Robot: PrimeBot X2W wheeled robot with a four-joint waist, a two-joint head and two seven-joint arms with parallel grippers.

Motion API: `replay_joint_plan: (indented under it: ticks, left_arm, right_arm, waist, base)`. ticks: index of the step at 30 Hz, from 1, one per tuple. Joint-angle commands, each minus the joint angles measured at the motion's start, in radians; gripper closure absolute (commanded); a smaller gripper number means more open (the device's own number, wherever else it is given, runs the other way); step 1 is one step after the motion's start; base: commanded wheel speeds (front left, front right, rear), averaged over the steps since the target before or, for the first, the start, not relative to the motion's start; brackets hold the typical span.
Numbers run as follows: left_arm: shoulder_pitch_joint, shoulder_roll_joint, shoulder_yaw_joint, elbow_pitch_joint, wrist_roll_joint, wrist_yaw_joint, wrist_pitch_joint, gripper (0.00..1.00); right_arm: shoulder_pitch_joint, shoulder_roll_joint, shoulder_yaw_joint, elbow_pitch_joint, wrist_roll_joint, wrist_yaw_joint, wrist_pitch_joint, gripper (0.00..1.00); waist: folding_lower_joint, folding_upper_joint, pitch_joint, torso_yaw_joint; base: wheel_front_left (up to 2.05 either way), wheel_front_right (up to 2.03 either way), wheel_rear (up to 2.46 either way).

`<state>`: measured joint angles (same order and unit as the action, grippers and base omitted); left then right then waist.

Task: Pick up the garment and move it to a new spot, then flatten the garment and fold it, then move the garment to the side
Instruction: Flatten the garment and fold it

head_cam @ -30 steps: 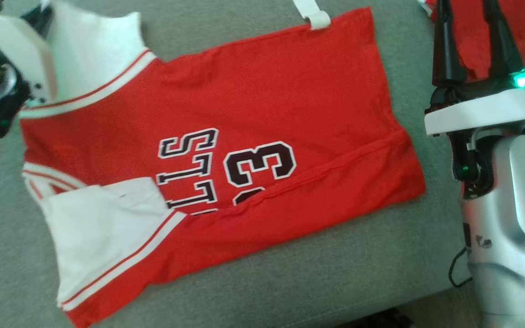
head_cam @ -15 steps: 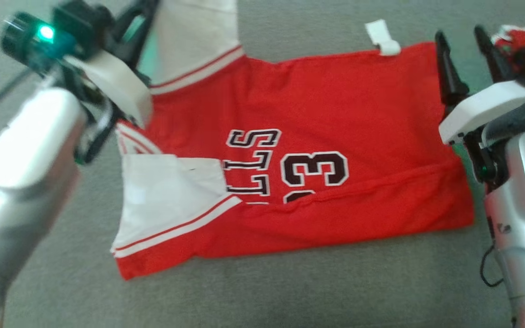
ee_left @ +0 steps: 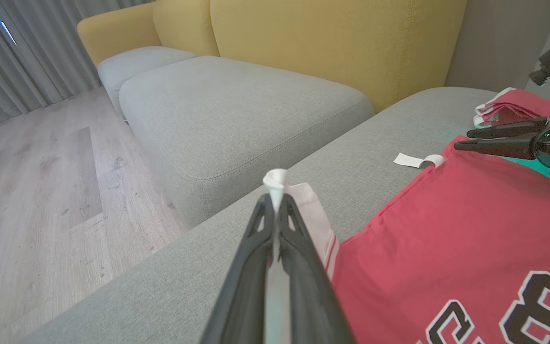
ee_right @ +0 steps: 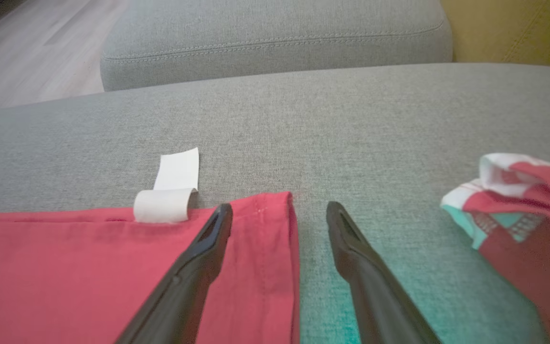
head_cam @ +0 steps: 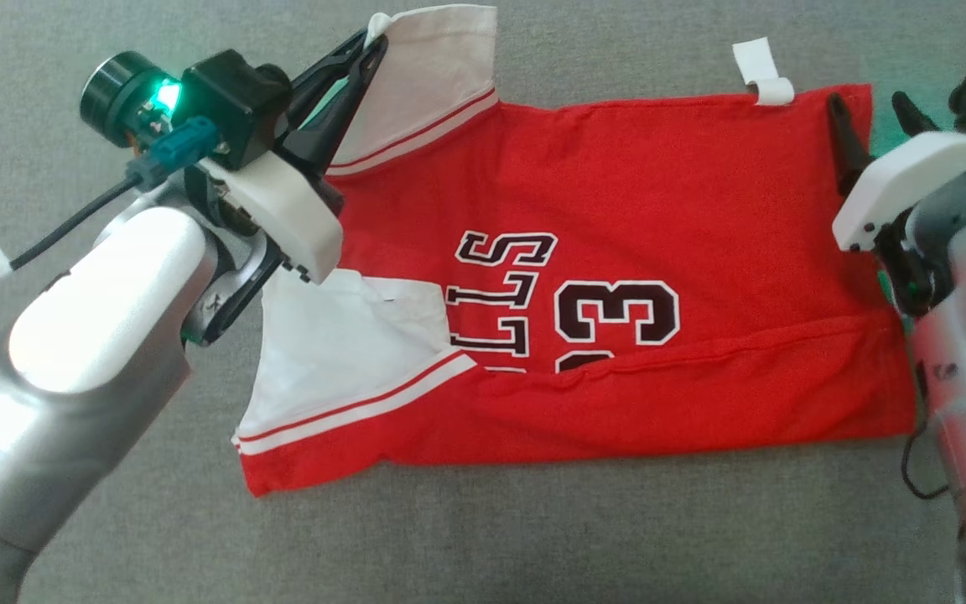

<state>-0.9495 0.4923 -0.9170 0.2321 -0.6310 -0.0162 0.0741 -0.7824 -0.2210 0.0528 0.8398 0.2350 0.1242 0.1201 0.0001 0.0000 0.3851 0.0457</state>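
Observation:
The garment (head_cam: 617,210) is a red jersey with white sleeves and dark lettering, spread on the grey couch cushion (head_cam: 533,537). Its lower edge is folded up over the lettering. My left gripper (head_cam: 374,46) is shut on the tip of the far white sleeve (head_cam: 433,75). In the left wrist view that white tip pokes out between the closed fingers of the left gripper (ee_left: 275,200). My right gripper (head_cam: 867,101) is open at the jersey's far hem corner. In the right wrist view its left finger (ee_right: 208,243) lies over the red hem (ee_right: 89,267) and its right finger (ee_right: 351,243) over bare cushion.
A white tag (head_cam: 764,71) curls off the jersey's far edge. Another red and white bundle of cloth (ee_right: 518,205) lies on the cushion right of my right gripper. A second grey cushion (ee_left: 237,105), the yellow backrest (ee_left: 332,38) and wooden floor (ee_left: 31,191) lie beyond.
The head camera has swung, shifting the whole picture. Relative to the jersey, my right gripper has moved from beside it to its hem corner. The left gripper still holds the white sleeve.

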Motion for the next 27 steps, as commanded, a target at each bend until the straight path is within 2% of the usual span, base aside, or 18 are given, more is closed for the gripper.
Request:
replay_joint_plan:
  ticks: [1, 11, 12, 13, 19, 27]
  left_arm:
    - [-0.035, 0.040, 0.036, -0.031, 0.010, 0.010, 0.005, 1.00]
    - [-0.051, 0.036, 0.033, -0.034, 0.008, 0.013, 0.010, 1.00]
    - [-0.051, 0.037, 0.032, -0.029, 0.008, 0.014, 0.011, 1.00]
    - [-0.051, 0.038, 0.033, -0.025, 0.007, 0.015, 0.010, 1.00]
    - [-0.047, 0.046, 0.045, 0.006, 0.001, 0.026, -0.008, 1.00]
    - [-0.062, 0.052, 0.094, 0.065, -0.006, 0.058, -0.082, 1.00]
  right_arm:
    - [-0.031, 0.003, 0.009, -0.011, -0.010, 0.007, 0.002, 0.00]
    - [-0.101, 0.011, 0.059, 0.148, -0.010, 0.007, 0.029, 0.00]
    - [-0.105, 0.011, 0.072, 0.156, -0.006, 0.007, 0.029, 0.53]
    - [-0.109, 0.010, 0.082, 0.161, -0.002, 0.007, 0.022, 1.00]
    - [-0.136, 0.002, 0.104, 0.155, 0.035, 0.007, -0.059, 1.00]
    - [-0.183, 0.004, 0.124, 0.100, 0.130, 0.007, -0.202, 1.00]
  waist:
    - [-0.0001, 0.0000, 0.008, 0.004]
    - [-0.0001, 0.0000, 0.032, 0.013]
    - [-0.0001, 0.0000, 0.032, 0.012]
    - [-0.0001, 0.0000, 0.031, 0.010]
    - [-0.0001, 0.0000, 0.020, -0.002]
    - [-0.0001, 0.0000, 0.004, -0.024]
  base:
    - [0.00, 0.00, 0.00]
    - [0.00, 0.00, 0.00]
    - [0.00, 0.00, 0.00]
    - [0.00, 0.00, 0.00]
    - [0.00, 0.00, 0.00]
    - [0.00, 0.00, 0.00]
